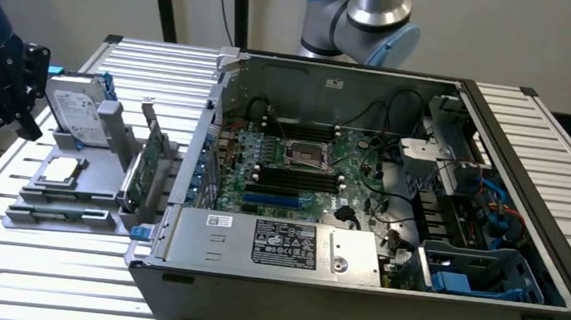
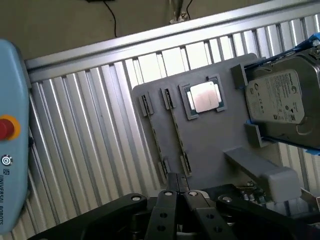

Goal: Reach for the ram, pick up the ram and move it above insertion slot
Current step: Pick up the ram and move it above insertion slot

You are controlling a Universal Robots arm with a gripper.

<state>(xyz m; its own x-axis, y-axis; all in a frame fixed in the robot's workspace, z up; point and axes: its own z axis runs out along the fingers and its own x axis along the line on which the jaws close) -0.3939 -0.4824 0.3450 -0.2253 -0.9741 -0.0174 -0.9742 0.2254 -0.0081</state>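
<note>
At the near edge of the gray fixture [image 1: 31,218], on the exterior view's left, the ram [image 1: 57,215] seems to stand on its long edge in the outer of 2 holder rails [image 2: 175,130]. From above it is only a thin strip [image 2: 156,140], so I can't be sure of its seat.

I'd judge it light and stiff but fragile. It is a thin board with small chips and bare contacts, and its smooth faces could slip. The safest hold looks like a square pinch across the flat faces near the middle of the upper edge, away from the contacts.

The gripper [image 2: 180,195] hangs above the fixture, apart from the ram, with its jaws pressed together on nothing.

Farther along the fixture I count 1 processor chip [image 2: 205,96], 1 hard drive [image 2: 280,100] upright and 1 expansion card [image 1: 140,171] on edge.

Beyond that, well apart from the ram, the computer case [image 1: 357,295] lies open. The black insertion slots [image 1: 299,178] run parallel on its board, about 4, though I can't count them cleanly, with 1 blue slot [image 1: 282,202] just beside them. At the back rises the 1 arm [image 1: 373,18].
</note>
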